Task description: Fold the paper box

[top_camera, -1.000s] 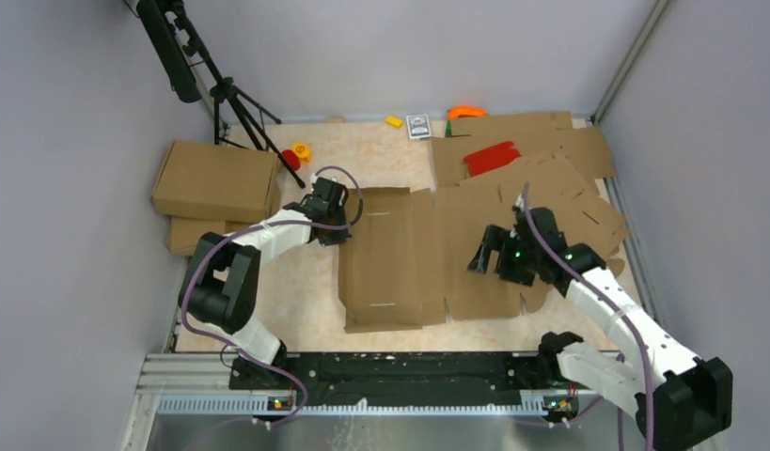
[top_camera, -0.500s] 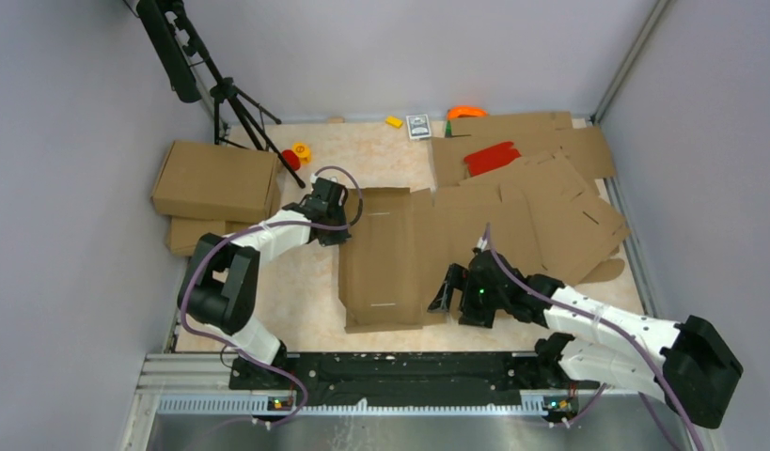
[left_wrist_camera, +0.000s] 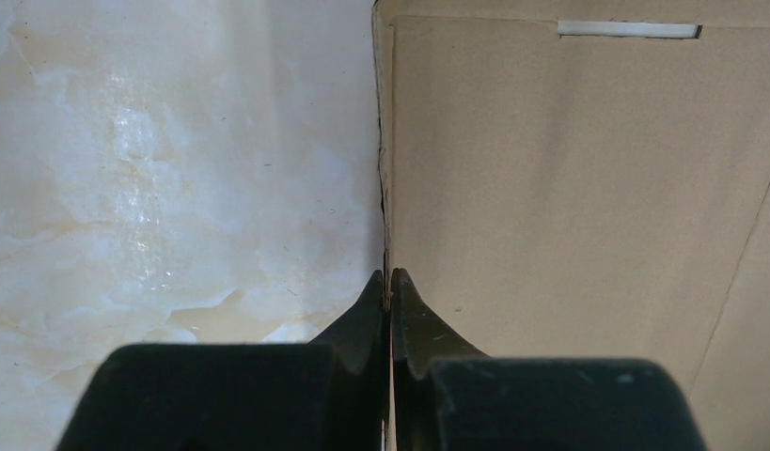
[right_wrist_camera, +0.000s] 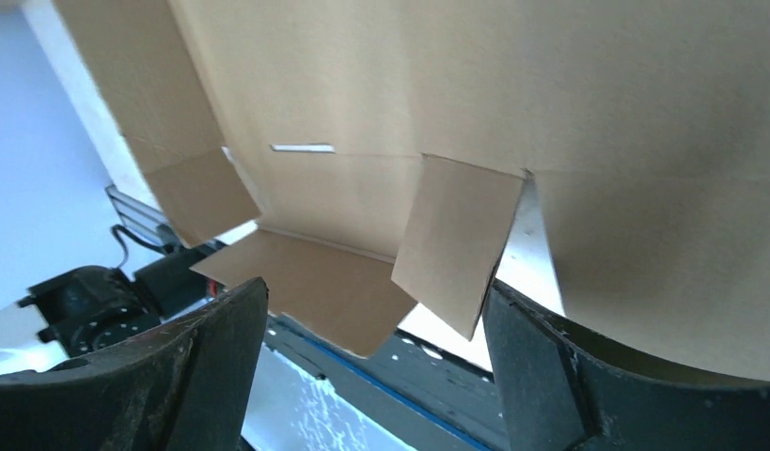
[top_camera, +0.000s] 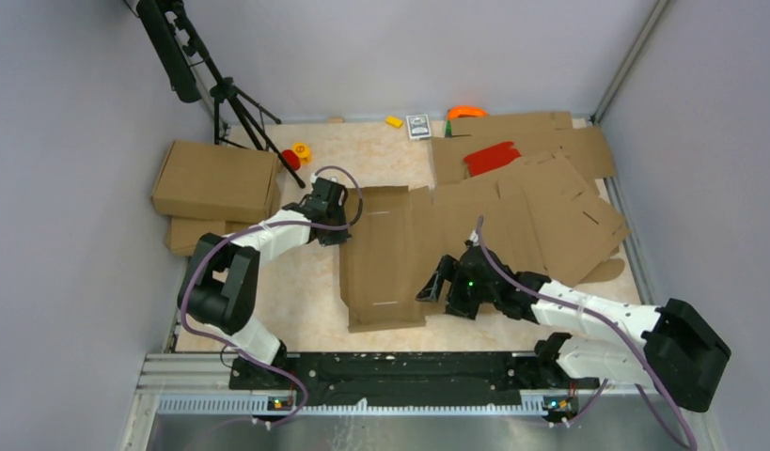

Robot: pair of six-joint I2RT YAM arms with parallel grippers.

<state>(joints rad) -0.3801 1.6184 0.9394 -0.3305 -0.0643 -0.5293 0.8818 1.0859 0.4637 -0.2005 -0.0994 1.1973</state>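
The paper box (top_camera: 390,258) lies as a flat brown cardboard blank in the middle of the table. My left gripper (top_camera: 341,230) sits at its far left edge. In the left wrist view the left gripper (left_wrist_camera: 389,277) is shut, and the blank's edge (left_wrist_camera: 385,188) runs straight into the line between its fingers. My right gripper (top_camera: 433,282) is at the blank's near right part, low over the table. In the right wrist view the right gripper (right_wrist_camera: 376,319) stands open, with a small side flap (right_wrist_camera: 456,240) hanging between its fingers, its edge right up against the right finger.
Several flat cardboard sheets (top_camera: 550,202) are heaped at the right, with a red piece (top_camera: 491,157) on them. Folded boxes (top_camera: 216,178) are stacked at the left beside a black tripod (top_camera: 232,103). Small items (top_camera: 418,126) lie along the back wall.
My right arm has swung down and left from over the heap of sheets to the blank's near right part, staying open. The left arm has not moved.
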